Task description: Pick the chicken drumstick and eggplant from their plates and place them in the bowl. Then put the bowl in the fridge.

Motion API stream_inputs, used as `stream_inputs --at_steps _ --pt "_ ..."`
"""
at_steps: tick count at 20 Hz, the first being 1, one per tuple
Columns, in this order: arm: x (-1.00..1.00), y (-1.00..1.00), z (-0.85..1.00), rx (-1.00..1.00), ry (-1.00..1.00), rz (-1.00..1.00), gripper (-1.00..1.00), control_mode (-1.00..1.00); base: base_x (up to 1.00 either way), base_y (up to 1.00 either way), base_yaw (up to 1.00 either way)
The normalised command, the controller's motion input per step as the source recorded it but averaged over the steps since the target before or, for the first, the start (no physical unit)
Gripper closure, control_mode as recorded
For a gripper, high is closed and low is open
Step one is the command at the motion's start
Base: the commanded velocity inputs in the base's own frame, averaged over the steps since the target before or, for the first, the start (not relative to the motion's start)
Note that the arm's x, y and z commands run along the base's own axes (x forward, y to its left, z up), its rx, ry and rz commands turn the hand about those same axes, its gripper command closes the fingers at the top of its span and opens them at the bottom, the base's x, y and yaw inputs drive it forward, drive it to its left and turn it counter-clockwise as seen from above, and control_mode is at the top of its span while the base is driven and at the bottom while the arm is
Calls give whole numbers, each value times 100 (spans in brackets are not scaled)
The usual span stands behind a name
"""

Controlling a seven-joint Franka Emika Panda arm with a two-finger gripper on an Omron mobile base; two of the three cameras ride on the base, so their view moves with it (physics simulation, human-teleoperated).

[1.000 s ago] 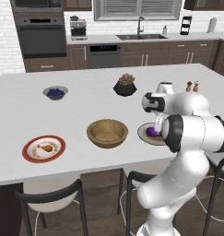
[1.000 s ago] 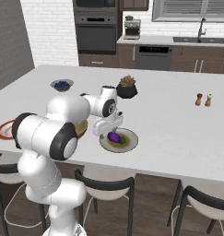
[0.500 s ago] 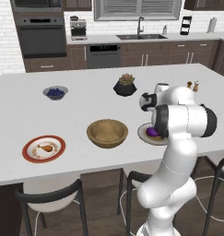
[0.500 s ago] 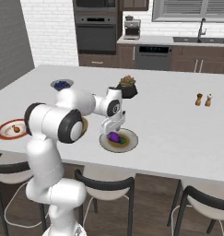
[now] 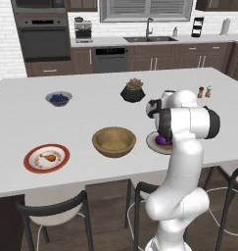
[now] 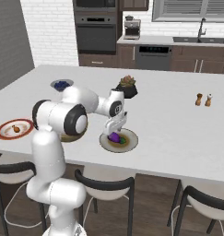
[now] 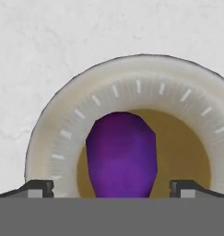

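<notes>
Claw [image 7: 111, 188] hangs wide open straight over the eggplant [image 7: 121, 154], which lies on the grey-green plate [image 7: 62, 120] just below and between its fingertips, likely so the jaws can drop around it, the wooden bowl [image 5: 114, 141] waiting off to one side.

Purple eggplant [image 7: 121, 154] on grey-green plate [image 7: 62, 124], drumstick [image 5: 50, 157] on red-rimmed plate [image 5: 31, 163], wooden bowl [image 5: 114, 141] between.

eggplant [image 5: 162, 140]: lower end hidden behind gripper | grey-green plate [image 7: 44, 138]: cut off at right edge
</notes>
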Motion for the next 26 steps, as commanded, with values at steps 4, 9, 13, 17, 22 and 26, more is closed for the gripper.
stream_inputs --at_steps 4,9,13,17,22,26 --pt "4 0 -35 0 4 0 -100 -100 0 0 0" --pt "14 0 -40 0 2 0 -100 -100 0 0 0" --pt "14 0 -37 0 0 1 -100 -100 0 0 0" --pt "1 0 -33 0 0 0 100 -100 0 0 0" --pt "-20 0 -16 2 0 2 100 -100 0 0 0" --pt "-57 0 13 1 -8 0 100 -100 0 0 0"
